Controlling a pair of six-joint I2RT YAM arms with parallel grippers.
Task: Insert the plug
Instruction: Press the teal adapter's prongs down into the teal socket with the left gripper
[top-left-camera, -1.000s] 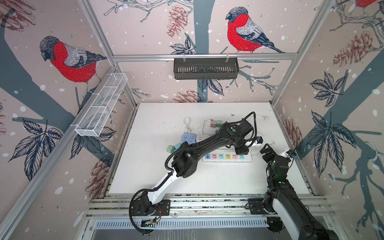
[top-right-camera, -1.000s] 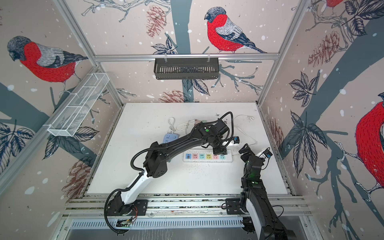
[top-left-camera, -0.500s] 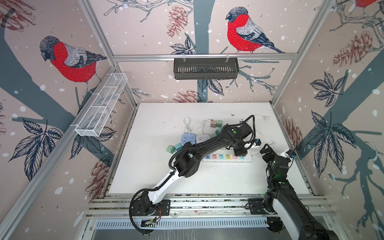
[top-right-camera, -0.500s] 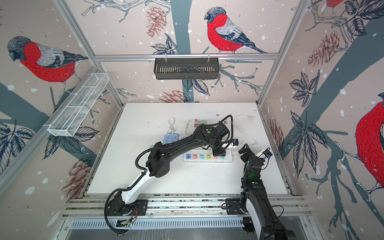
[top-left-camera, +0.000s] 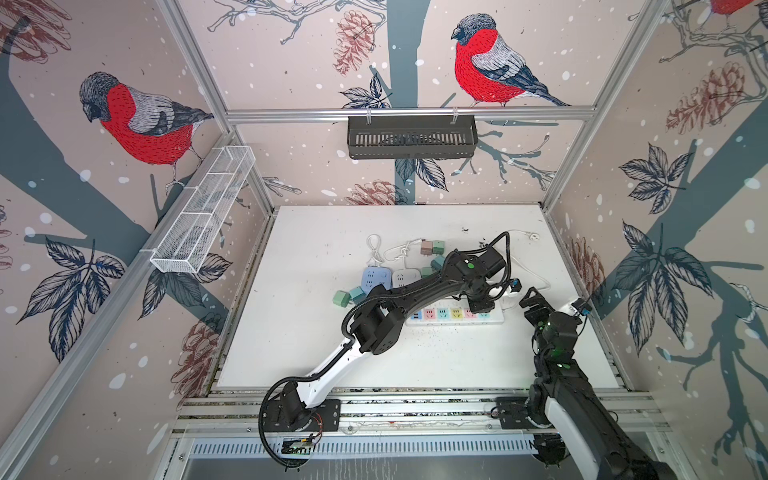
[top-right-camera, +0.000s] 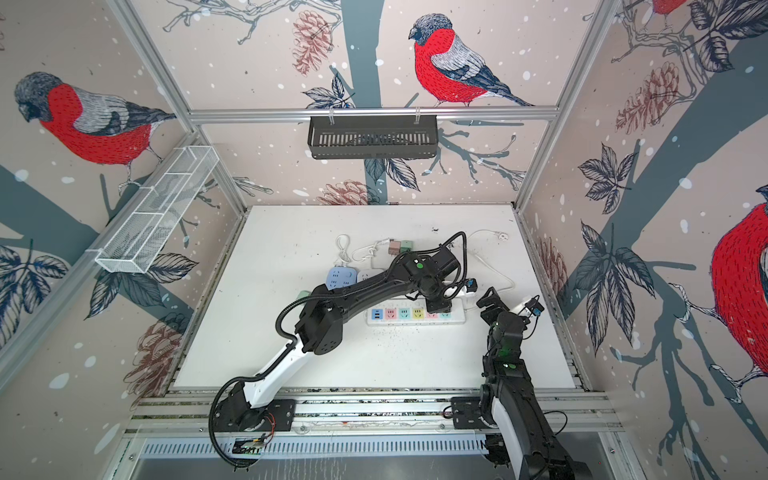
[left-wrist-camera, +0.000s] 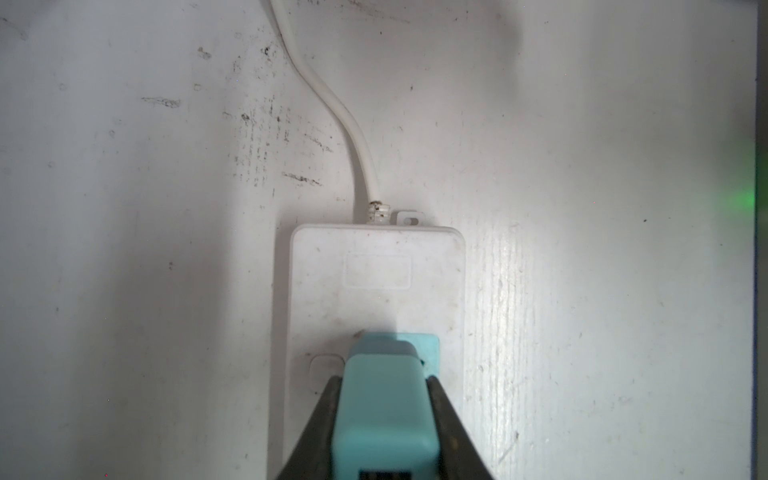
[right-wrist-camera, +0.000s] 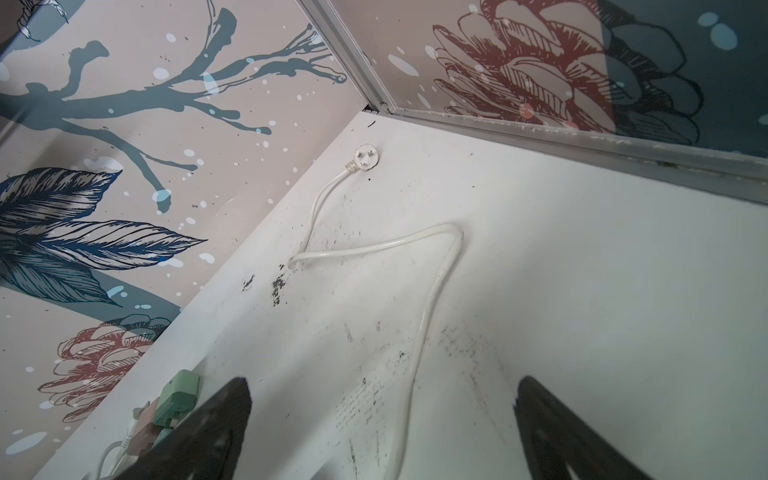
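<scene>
The left gripper (left-wrist-camera: 384, 386) has its fingers (left-wrist-camera: 322, 411) set narrow, clamped on both sides of the teal plug (left-wrist-camera: 384, 415).

Change: one second earlier the gripper stood higher, near the cord end of the strip (left-wrist-camera: 376, 274). It has since come down and now stands directly over the strip's last socket (left-wrist-camera: 430, 347), the teal one nearest the cord (left-wrist-camera: 332, 104). The plug covers most of that socket. The pins are hidden under the plug body, so whether they have entered cannot be told. Judgement: alignment looks complete, and the press-in step is in hand or about to begin.

Location: in both top views the strip lies right of the worktop's middle, parallel to the near edge, with its cord end toward the right edge.

Pose: the left arm (top-left-camera: 415, 291) reaches from its base at the near edge diagonally across the middle. Its elbow is raised and its wrist is bent so the gripper points down at the strip. The right gripper (right-wrist-camera: 384, 386) has not moved. Its fingers are wide and hold nothing. It is raised near the right edge, close to the strip's cord end, and faces the far right corner.
</scene>
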